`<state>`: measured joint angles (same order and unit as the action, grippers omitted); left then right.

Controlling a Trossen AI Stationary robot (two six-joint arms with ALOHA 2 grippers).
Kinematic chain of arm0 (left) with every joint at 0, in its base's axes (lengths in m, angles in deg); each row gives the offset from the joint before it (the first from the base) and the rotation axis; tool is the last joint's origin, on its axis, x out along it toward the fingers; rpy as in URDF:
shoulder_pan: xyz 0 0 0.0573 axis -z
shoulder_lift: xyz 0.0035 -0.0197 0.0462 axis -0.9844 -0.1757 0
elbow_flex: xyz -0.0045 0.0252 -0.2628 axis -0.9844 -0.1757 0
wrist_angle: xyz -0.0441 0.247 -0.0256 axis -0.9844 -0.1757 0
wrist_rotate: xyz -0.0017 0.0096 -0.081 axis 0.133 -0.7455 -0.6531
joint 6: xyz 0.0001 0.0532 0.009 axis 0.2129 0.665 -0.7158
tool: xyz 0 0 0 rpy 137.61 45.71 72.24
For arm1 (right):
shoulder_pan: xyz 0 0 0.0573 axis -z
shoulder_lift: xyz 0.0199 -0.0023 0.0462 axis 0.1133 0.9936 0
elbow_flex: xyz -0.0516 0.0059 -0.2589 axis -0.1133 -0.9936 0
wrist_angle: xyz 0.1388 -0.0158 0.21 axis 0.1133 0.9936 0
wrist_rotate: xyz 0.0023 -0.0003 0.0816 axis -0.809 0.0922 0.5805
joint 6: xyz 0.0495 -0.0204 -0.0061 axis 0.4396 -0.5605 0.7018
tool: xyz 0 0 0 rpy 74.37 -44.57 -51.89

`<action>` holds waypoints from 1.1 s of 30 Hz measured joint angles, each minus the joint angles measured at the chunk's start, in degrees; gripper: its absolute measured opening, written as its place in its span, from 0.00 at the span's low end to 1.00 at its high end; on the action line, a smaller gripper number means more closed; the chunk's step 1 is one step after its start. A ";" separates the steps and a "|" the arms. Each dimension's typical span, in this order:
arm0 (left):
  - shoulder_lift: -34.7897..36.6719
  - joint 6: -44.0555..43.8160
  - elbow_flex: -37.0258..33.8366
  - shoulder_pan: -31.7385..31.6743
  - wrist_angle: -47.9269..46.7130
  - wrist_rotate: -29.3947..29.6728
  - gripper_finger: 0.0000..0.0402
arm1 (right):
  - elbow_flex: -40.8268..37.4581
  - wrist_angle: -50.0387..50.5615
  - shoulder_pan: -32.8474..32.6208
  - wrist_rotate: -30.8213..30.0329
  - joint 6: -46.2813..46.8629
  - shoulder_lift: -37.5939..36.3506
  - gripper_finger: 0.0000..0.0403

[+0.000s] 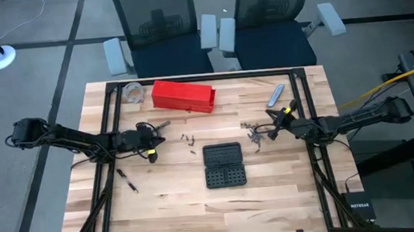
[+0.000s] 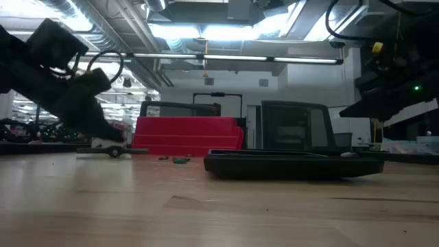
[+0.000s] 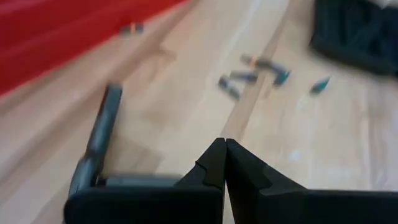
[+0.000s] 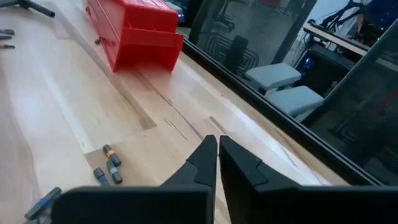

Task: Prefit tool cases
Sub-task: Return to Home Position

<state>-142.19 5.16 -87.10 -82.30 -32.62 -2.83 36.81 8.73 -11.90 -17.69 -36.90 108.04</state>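
Case (image 1: 223, 165) open, off table (image 1: 274, 200) edges | left jaws pressed together, apart | right jaws pressed together, apart

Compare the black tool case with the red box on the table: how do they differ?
The tool case is black and lies opened flat, gridded halves up; the red box is longer. In the low view the red box stands taller than the tool case. Both rest on the table, held by neither the left gripper nor the right gripper, both shut.
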 joint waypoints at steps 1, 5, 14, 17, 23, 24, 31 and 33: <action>0.00 0.00 0.00 0.00 -1.47 0.00 0.00 | 0.00 -0.01 0.29 0.24 0.05 -0.01 0.05; 3.26 0.00 -0.02 0.00 -9.88 -0.04 0.00 | 0.00 0.15 0.22 2.05 0.05 -0.01 0.05; 26.66 0.09 -0.02 0.25 -20.83 -0.55 0.00 | -0.26 -0.84 0.20 8.15 0.09 -9.86 0.05; 33.96 0.03 -0.02 0.28 -21.52 -0.56 0.00 | -0.26 -0.86 0.19 8.76 0.09 -14.68 0.05; 45.22 0.00 -0.02 0.28 -21.64 -0.55 0.00 | -0.31 -0.92 0.20 8.76 0.08 -25.39 0.05; 46.95 0.00 -0.02 0.28 -21.62 -0.57 0.00 | -0.31 -0.95 0.20 8.78 0.09 -27.23 0.05; 57.40 0.00 -0.02 0.24 -21.55 -0.56 0.00 | -0.33 -1.01 0.22 8.23 0.06 -29.26 0.05; 57.59 -0.02 -0.02 0.24 -20.09 -0.47 0.00 | -0.33 -0.99 0.22 8.26 0.05 -29.28 0.05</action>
<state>-84.59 5.14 -87.13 -82.06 -52.72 -3.30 36.48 7.75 -11.67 -9.43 -36.85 78.76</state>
